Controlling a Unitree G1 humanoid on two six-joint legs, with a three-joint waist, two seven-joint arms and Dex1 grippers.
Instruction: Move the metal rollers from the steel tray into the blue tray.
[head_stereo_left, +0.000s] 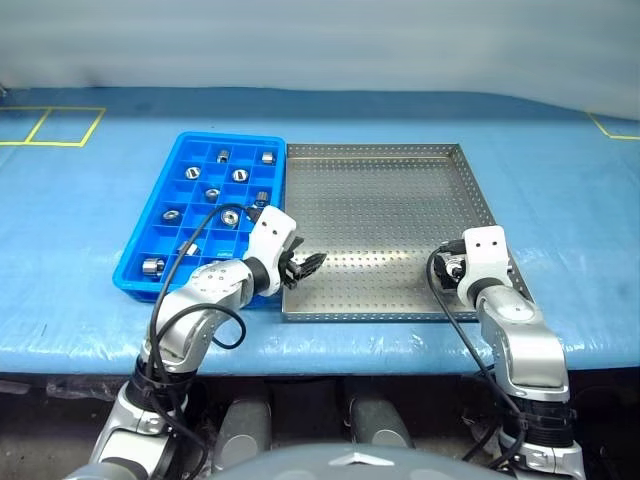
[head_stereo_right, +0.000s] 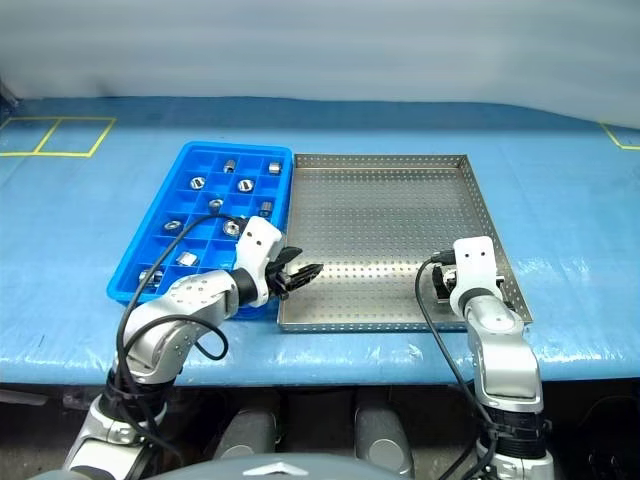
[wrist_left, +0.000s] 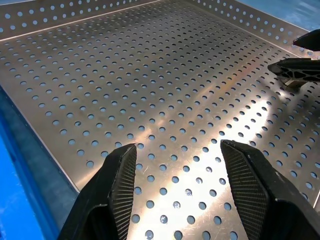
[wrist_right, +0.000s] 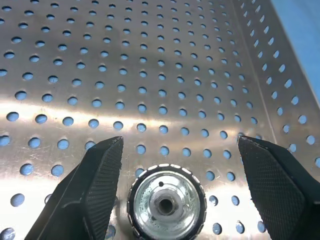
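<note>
Between our right gripper's (wrist_right: 175, 192) wide-spread fingers (wrist_right: 95, 190) sits one metal roller (wrist_right: 166, 201), end-on, dark centre hole facing the wrist camera, resting on the steel tray (wrist_right: 150, 60) floor; neither pad touches it, nothing gripped

From the head views that gripper (head_stereo_left: 447, 268) is low over the tray's near right corner, just inside the rim

Our left gripper (wrist_left: 177, 175) has its jaws partly apart with nothing between them, only bare perforated sheet below. Head view puts it (head_stereo_left: 303, 266) over the steel tray's (head_stereo_left: 380, 215) near left corner, right beside the blue tray's (head_stereo_left: 150, 225) edge. Its wrist view also catches the right gripper's black fingers (wrist_left: 300, 72) across the tray

Rest of the steel tray floor looks bare from above

Blue tray lies touching the steel tray's left side, long edges parallel. Metal rollers (head_stereo_left: 240, 174) are spread through its compartments, one per cell where we can tell: several in the far rows, a few mid, one (head_stereo_left: 152, 266) near the front left corner. Left arm covers part of the near right cells, can't tell what's in those

Both trays sit on a blue covered tabletop (head_stereo_left: 560, 200) with yellow tape marks (head_stereo_left: 60, 125) at the far left
</note>
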